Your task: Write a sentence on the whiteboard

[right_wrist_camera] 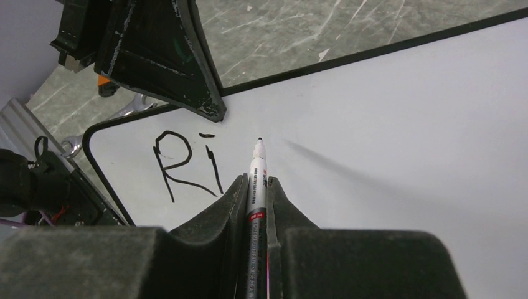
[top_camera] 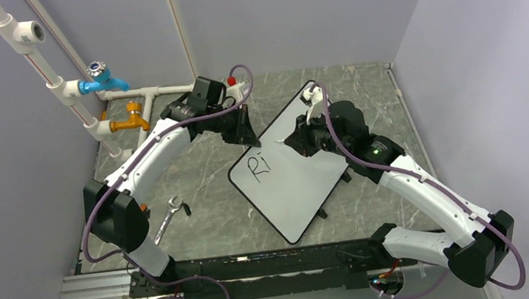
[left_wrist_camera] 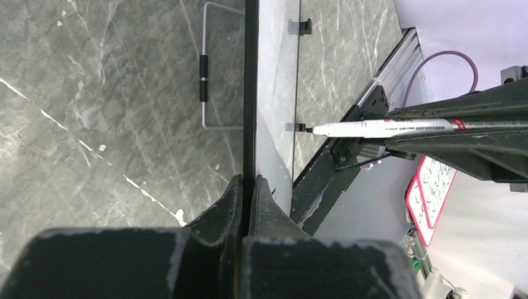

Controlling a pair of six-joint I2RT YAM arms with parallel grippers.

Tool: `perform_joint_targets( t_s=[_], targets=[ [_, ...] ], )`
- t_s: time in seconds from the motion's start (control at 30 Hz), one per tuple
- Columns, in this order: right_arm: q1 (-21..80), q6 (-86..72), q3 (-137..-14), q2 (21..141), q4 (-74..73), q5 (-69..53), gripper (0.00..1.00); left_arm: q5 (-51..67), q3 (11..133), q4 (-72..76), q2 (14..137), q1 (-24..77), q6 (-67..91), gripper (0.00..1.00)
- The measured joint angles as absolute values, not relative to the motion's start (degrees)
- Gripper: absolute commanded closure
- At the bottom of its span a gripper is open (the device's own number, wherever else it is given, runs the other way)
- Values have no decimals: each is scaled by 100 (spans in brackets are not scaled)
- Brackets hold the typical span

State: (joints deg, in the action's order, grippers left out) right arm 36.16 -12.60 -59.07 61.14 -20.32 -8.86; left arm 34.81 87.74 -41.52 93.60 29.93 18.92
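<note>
Right jaws clamped on marker [right_wrist_camera: 256,180]; whiteboard [right_wrist_camera: 405,156] rim pinched by left jaws. Sentence [right_wrist_camera: 187,165] begun: "Ri" ahead-left of right jaws; "s" likely needed next.

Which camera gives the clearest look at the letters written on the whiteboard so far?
The right wrist view: the letters, "Ri", sit large and sharp left of the marker tip. The top external view shows them small on the whiteboard. The left wrist view sees the board edge-on, no writing.

wrench [top_camera: 168,217] on table [top_camera: 207,193] | blue tap [top_camera: 102,79] above orange tap [top_camera: 132,121] | white pipes [top_camera: 53,75]
</note>
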Motion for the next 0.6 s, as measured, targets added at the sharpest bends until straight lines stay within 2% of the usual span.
perform_joint_targets(
  t_s=[0.6],
  targets=[
    [3500, -1238, -5572, 5876, -1855, -1271, 100, 3413, 9089, -4265, 9598, 2993, 1916, 100]
  ],
)
